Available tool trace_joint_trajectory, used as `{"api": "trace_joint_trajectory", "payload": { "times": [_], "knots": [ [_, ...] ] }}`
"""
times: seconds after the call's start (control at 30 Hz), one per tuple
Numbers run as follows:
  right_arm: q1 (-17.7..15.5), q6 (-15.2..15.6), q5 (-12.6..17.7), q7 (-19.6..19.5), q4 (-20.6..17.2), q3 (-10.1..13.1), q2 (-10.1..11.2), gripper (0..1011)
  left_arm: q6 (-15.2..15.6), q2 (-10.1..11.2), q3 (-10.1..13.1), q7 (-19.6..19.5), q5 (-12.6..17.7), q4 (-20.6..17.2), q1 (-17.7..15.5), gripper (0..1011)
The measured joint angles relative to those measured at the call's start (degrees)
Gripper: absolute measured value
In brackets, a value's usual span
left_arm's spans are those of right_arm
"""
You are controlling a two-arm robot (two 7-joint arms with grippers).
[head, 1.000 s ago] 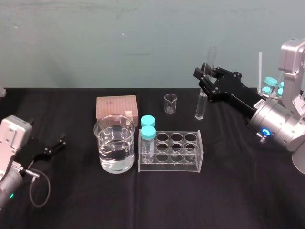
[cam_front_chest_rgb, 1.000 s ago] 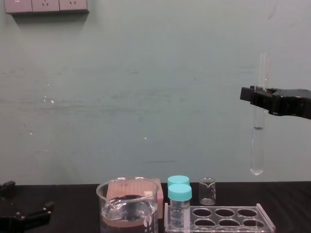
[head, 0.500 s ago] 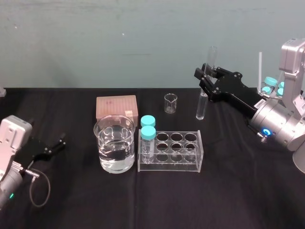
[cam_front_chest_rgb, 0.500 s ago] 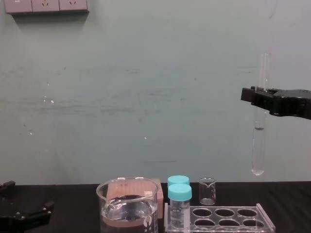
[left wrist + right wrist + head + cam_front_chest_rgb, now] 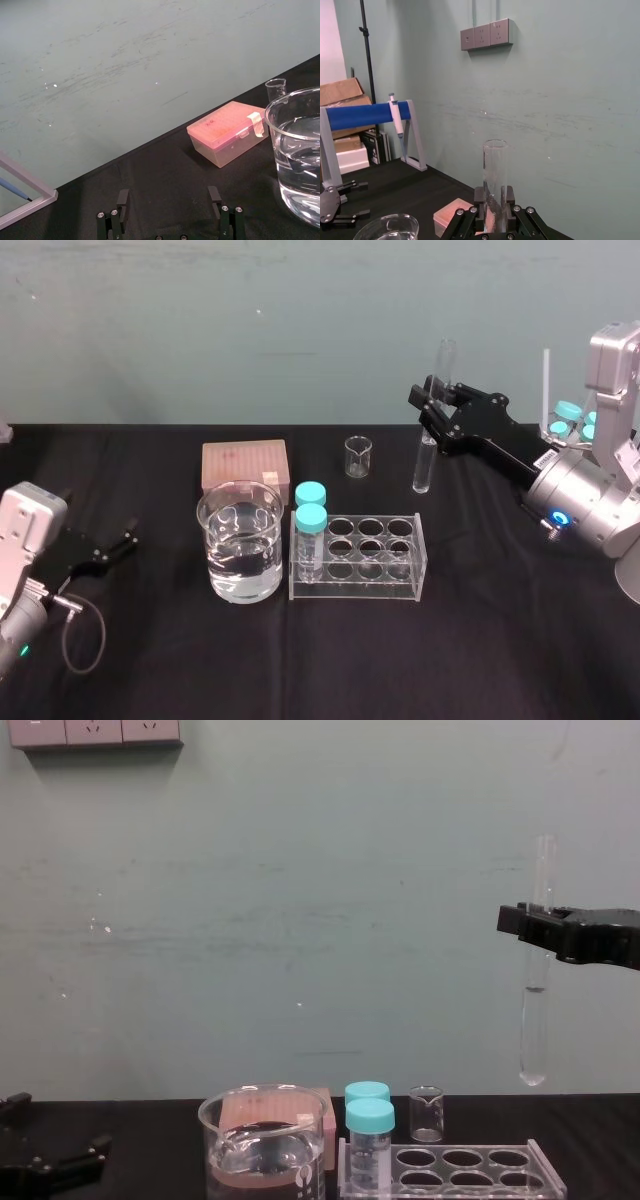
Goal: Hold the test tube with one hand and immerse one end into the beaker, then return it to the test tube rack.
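Right hand (image 5: 431, 406) clamped on the test tube (image 5: 422, 465) at its upper half. The tube is upright, held high over the tabletop (image 5: 500, 640), above and right of the test tube rack (image 5: 357, 582), with its rounded end hanging free. Beaker (image 5: 212, 540), part-filled with clear liquid, sits just left of the rack. Left hand (image 5: 112, 543) low at far left, fingers spread, holding nothing.

In the chest view the right pincer (image 5: 520, 920) runs off the right edge, and its fingers hide a short band of the test tube (image 5: 536, 1020). The bottom edge there cuts off the lower beaker (image 5: 225, 1155) and test tube rack (image 5: 546, 1167); the beaker covers most of the pink box (image 5: 326, 1115). The right wrist view loses the tube's lower end behind the pincer.
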Motion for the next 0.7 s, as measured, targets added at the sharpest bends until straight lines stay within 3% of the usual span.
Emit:
{"api": "trace_joint_trajectory", "payload": {
  "times": [0.4,0.7],
  "knots": [
    [3.47,-0.51,-0.72,2.32,2.32,-1.71,-0.77,227,0.00,0.00,0.00,0.00,0.00,0.00,0.00,1000],
    [9.73,-3.17,-0.86,7.49,6.66,-5.47,-4.12,227,0.00,0.00,0.00,0.00,0.00,0.00,0.00,1000]
  ]
}}
